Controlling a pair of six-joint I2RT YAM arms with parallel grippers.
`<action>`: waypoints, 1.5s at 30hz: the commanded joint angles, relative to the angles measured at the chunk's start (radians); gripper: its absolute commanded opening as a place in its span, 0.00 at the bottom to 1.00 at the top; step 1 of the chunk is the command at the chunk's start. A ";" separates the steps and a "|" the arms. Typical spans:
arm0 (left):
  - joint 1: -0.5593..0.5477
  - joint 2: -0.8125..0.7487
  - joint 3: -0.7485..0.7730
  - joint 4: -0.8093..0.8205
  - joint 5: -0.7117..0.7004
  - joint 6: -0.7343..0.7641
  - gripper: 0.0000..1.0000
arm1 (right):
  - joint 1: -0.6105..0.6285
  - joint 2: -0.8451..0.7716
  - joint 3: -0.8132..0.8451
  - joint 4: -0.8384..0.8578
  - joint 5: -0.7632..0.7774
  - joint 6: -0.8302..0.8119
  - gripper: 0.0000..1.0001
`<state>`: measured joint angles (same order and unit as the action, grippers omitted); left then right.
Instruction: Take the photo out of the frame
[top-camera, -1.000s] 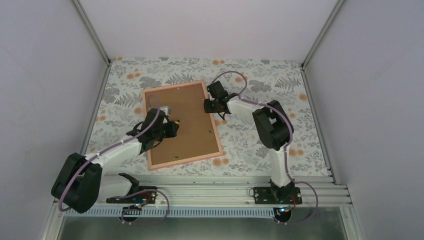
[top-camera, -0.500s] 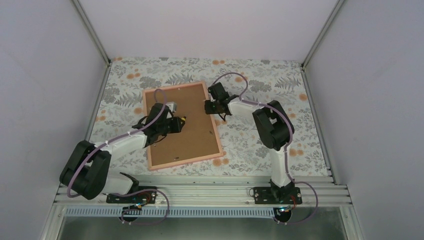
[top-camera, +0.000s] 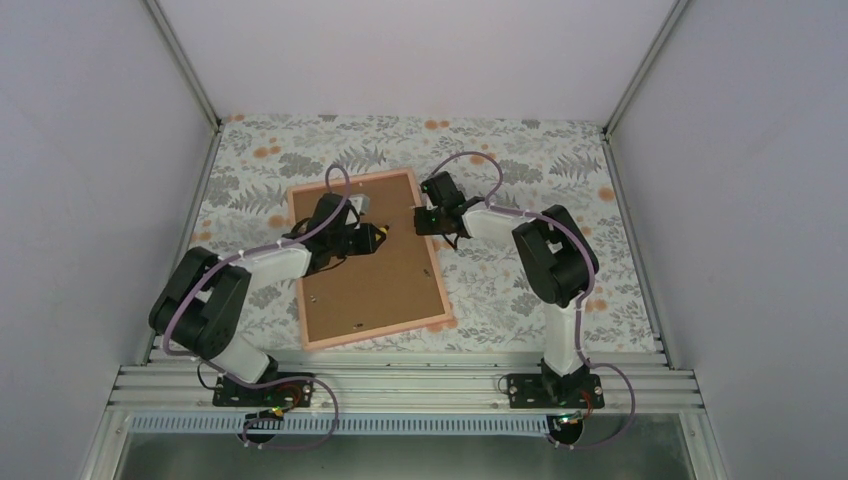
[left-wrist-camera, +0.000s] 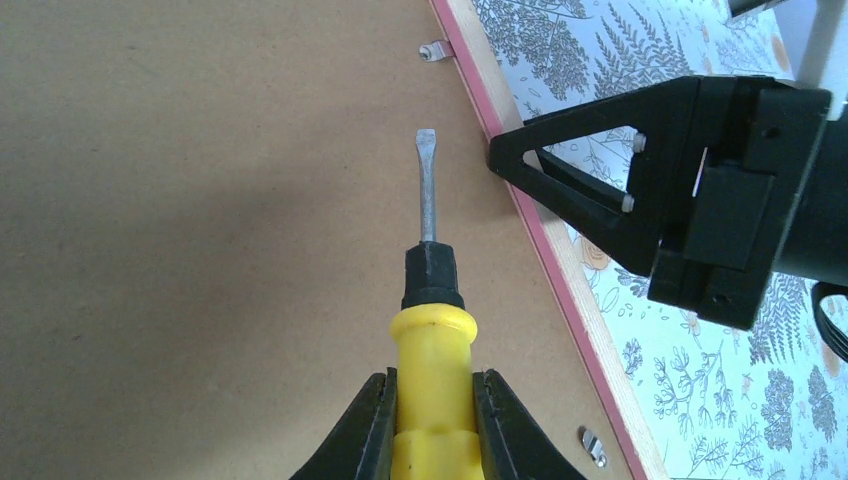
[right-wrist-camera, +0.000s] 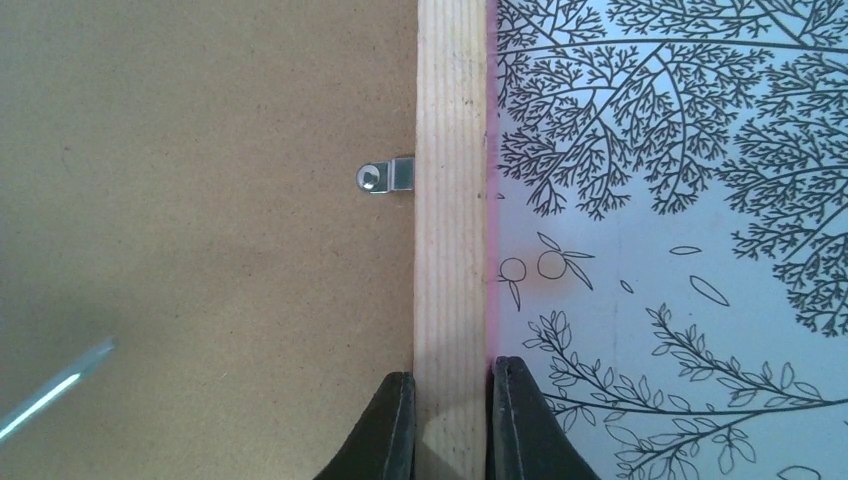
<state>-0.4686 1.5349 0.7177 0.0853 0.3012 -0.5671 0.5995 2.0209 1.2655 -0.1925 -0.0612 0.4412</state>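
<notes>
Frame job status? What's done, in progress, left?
Done: frame lies face down, right gripper clamped on its edge rail, left gripper holding the screwdriver. In hand: blade tip hovers short of a metal tab. Left: tabs lie over the backing board; board, then photo, not out yet.

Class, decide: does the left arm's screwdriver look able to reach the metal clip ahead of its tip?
Probably yes. Only bare backing board lies between the screwdriver and the clip; the right claw clamps the frame rail, clear of that line.
</notes>
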 joint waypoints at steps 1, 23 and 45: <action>-0.007 0.054 0.052 0.053 0.045 0.004 0.02 | 0.001 -0.016 -0.031 -0.012 -0.057 0.001 0.04; -0.025 0.260 0.175 0.105 0.075 -0.001 0.02 | 0.006 -0.004 -0.027 -0.013 -0.074 -0.005 0.04; -0.027 0.352 0.249 0.100 -0.006 -0.032 0.02 | 0.006 -0.006 -0.040 -0.006 -0.090 -0.010 0.04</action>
<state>-0.4911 1.8568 0.9379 0.1799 0.3473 -0.5804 0.5991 2.0186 1.2549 -0.1749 -0.0704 0.4404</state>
